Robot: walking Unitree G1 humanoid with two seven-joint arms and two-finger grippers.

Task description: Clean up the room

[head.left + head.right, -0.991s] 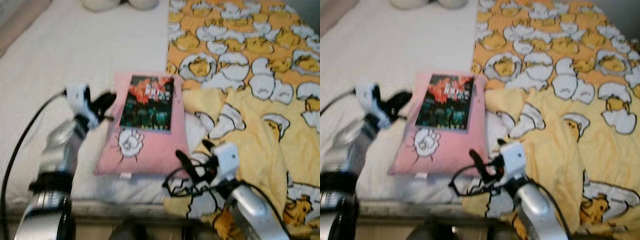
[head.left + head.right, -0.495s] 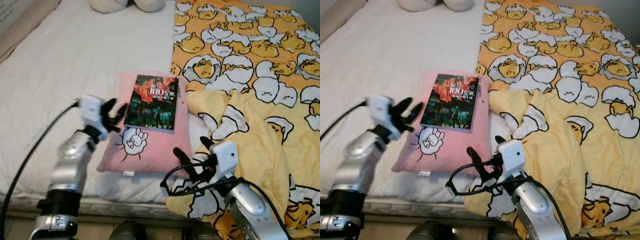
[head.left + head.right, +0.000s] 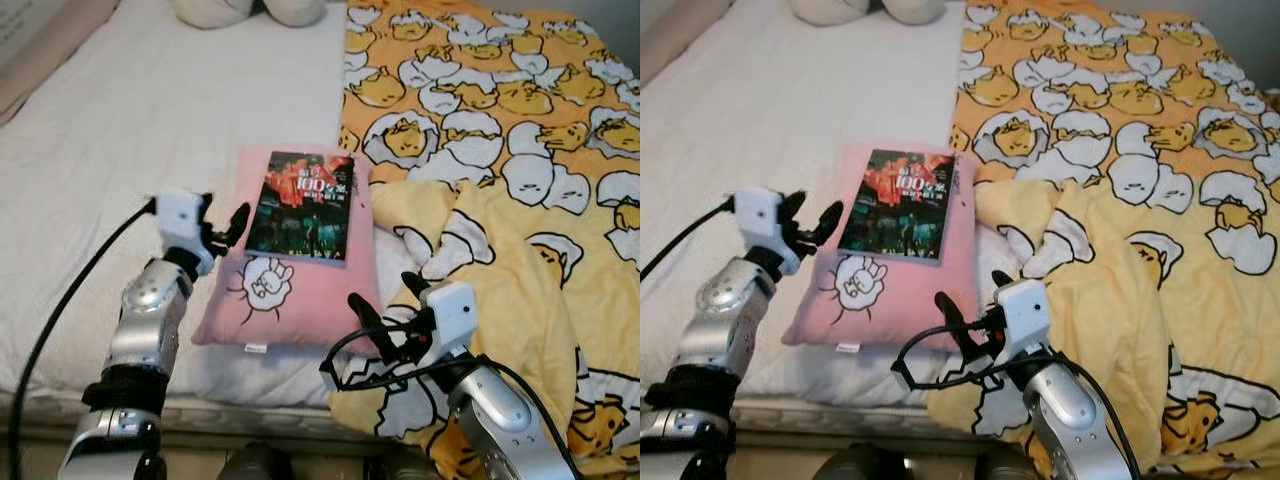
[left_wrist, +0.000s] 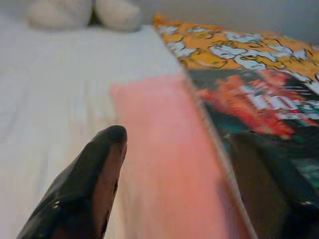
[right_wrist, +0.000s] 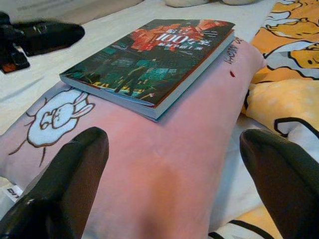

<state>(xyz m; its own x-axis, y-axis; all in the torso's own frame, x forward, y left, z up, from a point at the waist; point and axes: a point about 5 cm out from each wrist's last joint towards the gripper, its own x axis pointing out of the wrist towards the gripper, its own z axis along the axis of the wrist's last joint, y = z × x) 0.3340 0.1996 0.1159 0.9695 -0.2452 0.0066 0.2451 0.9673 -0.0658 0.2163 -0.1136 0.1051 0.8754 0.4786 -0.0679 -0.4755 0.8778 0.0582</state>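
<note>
A pink pillow [image 3: 285, 290] with a white rabbit drawing lies on the bed [image 3: 130, 130], and everything here is placed from it. A book [image 3: 303, 205] with a dark, red-splashed cover lies flat on the pillow's far half, its long edges running along the pillow's length.

The left pincer [image 3: 222, 228] hovers at the pillow's left edge, just beside the book's left side. Its black fingers [image 4: 87, 184] are spread apart and hold nothing; in the left wrist view one finger sits over the white sheet and the other over the book's cover.

The right pincer [image 3: 390, 312] is at the pillow's near right corner, fingers [image 5: 65, 184] wide apart and empty, pointing across the pillow toward the book.

Right of the pillow, a yellow blanket [image 3: 510, 200] printed with egg figures is bunched up, touching the pillow's right edge. Beyond the pillow, at the head of the bed, lie two pale cushions [image 3: 250, 8].
</note>
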